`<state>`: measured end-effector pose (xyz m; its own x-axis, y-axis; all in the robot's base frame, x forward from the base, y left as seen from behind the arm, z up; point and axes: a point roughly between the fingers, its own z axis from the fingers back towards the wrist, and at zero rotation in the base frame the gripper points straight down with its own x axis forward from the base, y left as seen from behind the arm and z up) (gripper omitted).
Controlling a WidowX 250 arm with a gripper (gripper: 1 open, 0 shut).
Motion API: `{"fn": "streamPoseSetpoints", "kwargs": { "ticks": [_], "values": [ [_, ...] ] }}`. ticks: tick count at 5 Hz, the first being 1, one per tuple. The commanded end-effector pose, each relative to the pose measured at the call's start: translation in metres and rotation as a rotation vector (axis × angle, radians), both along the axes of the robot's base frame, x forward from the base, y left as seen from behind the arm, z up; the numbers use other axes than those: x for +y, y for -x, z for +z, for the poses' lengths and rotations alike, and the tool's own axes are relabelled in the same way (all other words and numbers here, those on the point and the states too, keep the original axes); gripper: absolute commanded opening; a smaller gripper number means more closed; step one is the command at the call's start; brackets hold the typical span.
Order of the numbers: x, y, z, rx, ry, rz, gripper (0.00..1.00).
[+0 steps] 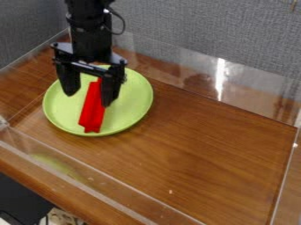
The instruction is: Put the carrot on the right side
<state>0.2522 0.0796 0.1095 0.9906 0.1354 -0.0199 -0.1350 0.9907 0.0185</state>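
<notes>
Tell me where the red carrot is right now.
In the camera view, the red carrot is left of centre, lying on the green plate, with the open tool over its upper end.
</notes>
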Motion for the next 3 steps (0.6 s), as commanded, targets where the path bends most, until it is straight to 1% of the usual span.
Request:
{"fn": "streamPoseSetpoints", "kwargs": {
  "ticks": [1, 2, 3],
  "values": [
    [0.003, -0.013, 0.006, -0.062, -0.033, 0.066, 1.0],
    [-0.002, -0.018, -0.001, -0.072, -0.042, 0.031, 1.0],
    [-0.009, -0.023, -0.006, -0.079, -0.047, -0.02, 1.0]
  ]
}}
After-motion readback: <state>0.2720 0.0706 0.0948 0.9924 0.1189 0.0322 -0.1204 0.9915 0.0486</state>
